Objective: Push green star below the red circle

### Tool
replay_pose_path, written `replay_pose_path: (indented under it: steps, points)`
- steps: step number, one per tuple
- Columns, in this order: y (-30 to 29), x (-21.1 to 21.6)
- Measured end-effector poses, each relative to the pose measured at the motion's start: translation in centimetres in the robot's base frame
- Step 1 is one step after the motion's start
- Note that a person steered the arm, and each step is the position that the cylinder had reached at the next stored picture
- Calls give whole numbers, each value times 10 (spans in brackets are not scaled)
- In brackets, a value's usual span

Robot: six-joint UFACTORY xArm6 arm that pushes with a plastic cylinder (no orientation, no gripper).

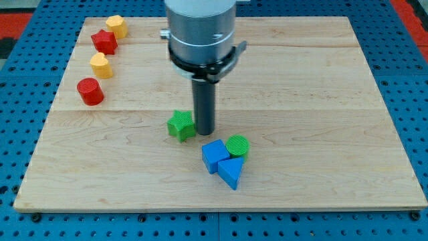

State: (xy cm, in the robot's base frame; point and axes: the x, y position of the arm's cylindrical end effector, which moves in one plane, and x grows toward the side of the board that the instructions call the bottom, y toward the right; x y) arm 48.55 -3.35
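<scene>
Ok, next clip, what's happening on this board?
A robot arm ending in a dark rod is working a wooden board of small blocks. My tip sits right beside the green star, on the star's right in the view, apparently touching it. The red circle stands far off near the view's left edge, in a column with a yellow block, a red star and another yellow block. The star is not yet below it. A green circle, blue cube and blue triangle cluster near the bottom.
</scene>
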Motion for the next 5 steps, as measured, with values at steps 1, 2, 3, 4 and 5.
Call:
replay_pose_path:
  steps: [1,2,3,4,5]
  points:
    - [-77,-12]
    - [-122,-14]
    - [-143,-14]
    - [-97,-14]
    - [2,-15]
